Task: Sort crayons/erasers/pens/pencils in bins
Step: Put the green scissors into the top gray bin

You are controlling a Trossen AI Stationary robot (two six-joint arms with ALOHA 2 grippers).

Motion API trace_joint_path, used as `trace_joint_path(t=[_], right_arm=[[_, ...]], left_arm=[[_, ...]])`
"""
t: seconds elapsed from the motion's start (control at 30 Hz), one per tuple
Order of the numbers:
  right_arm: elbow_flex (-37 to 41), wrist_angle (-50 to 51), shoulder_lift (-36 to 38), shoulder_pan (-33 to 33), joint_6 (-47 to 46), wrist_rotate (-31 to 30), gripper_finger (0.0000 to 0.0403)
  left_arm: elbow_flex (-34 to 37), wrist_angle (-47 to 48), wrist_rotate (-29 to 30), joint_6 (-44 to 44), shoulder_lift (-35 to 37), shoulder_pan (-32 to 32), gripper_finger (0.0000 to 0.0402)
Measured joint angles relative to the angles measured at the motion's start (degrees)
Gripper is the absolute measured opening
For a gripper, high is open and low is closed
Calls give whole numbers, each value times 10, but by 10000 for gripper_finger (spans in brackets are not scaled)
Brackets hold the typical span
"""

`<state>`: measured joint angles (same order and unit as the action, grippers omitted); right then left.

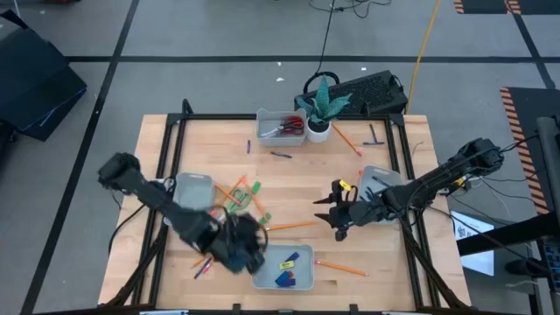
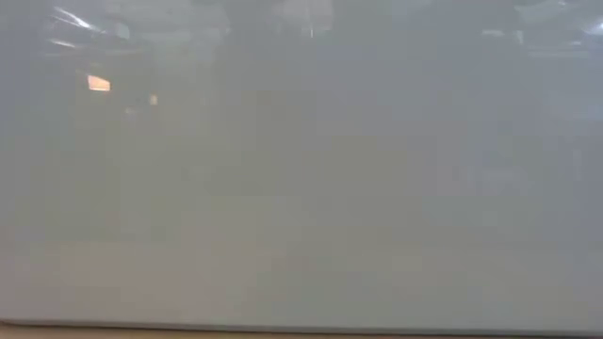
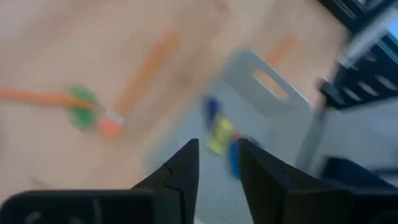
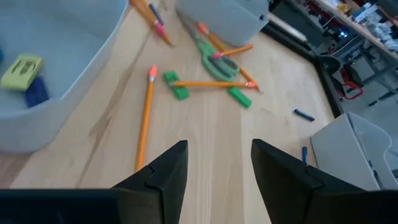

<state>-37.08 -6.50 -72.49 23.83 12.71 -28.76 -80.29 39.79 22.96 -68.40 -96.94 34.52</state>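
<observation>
Nothing readable is showing in any view. The yellow eraser [image 4: 22, 71] in the bin [image 4: 74, 50] is carrying faint dark marks, but they are too blurred to make out as letters. No label, brand, number or sign is standing out on the counter [image 1: 289, 188] either.

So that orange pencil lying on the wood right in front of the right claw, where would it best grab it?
Probably mid-shaft, from straight above. The pencil lies flat and alone on the table, clear of the green erasers, so open fingers can straddle its thin width. The right gripper is open already. Turning the fingers across the shaft should keep it from rolling away.
</observation>
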Motion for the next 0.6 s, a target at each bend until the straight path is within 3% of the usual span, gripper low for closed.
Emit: trace_joint_path(t=[0.17,0.27,0.33,0.47,0.6], right_arm=[[0,13,0,3,0,2,171],[0,11,1,3,3,3,171],[0,11,1,2,11,3,171],[0,6,1,-1,15,-2,172],[0,4,1,-3,1,-13,172]], left_arm=[[-47,116,-124,-153,-74,49,72],[-61,209,-175,-227,-84,67,53],[-62,260,-173,-255,-84,78,44],[-62,396,-107,-276,-81,61,36],[-48,431,-92,-185,-81,-15,54]])
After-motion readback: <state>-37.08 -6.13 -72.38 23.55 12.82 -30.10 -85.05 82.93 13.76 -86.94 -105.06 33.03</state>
